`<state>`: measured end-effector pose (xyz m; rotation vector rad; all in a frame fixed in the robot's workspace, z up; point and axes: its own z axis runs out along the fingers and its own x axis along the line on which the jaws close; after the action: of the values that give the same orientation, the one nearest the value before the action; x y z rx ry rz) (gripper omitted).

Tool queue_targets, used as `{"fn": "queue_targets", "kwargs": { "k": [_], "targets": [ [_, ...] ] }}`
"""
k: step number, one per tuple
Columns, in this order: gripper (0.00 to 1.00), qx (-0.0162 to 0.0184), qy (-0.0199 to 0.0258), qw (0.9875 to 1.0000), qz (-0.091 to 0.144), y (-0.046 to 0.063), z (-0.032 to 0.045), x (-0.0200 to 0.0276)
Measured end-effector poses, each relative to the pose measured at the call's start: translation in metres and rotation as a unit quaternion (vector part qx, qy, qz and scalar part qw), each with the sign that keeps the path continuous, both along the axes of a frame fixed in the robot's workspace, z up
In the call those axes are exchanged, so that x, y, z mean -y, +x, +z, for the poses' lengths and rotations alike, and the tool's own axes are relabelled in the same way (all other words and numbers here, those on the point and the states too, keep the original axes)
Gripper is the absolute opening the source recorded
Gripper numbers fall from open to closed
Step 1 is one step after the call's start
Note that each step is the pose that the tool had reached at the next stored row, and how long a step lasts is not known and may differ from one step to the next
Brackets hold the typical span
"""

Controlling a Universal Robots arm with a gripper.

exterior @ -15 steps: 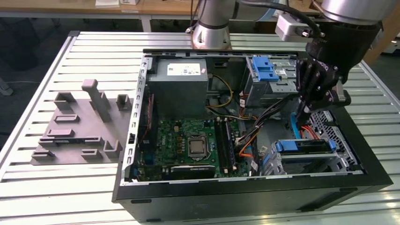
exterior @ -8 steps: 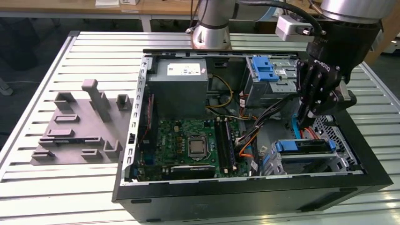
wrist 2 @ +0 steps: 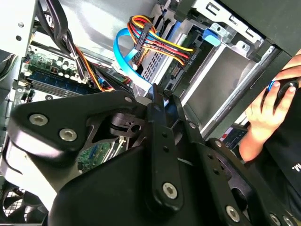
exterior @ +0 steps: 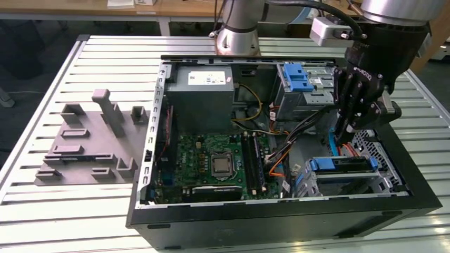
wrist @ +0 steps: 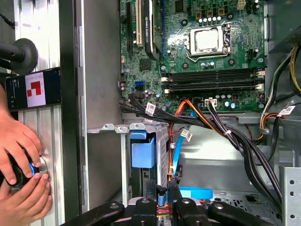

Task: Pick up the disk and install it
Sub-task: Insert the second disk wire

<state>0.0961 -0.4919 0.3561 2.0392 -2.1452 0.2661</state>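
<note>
We see one open computer case (exterior: 281, 213) on the slatted surface (exterior: 42, 221). One gripper (exterior: 344, 138) reaches down into the case's corner at the exterior view's right. Its fingers (wrist 2: 155, 101) are slightly open, and we cannot tell if they touch anything. One disk (exterior: 342, 164) with a blue frame sits in a bay in that same corner, just under the fingers. Many cables (wrist: 211, 125) crowd the space beside it. One grey block (exterior: 88, 142) lies outside the case. Two hands (wrist: 21, 141) rest outside the case too.
</note>
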Motion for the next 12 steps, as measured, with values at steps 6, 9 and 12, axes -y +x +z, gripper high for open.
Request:
{"fn": "queue_targets", "kwargs": {
  "k": [6,9,12],
  "targets": [
    [0.16,0.0000,0.0034,1.0000,0.000,0.0000,0.0001,0.0000],
    [0.16,0.0000,0.0280,0.9996,0.000,0.0002,0.0000,0.0000],
    [0.16,0.0000,0.0515,0.9987,0.000,0.0002,-0.0001,0.0004]
  ]
}}
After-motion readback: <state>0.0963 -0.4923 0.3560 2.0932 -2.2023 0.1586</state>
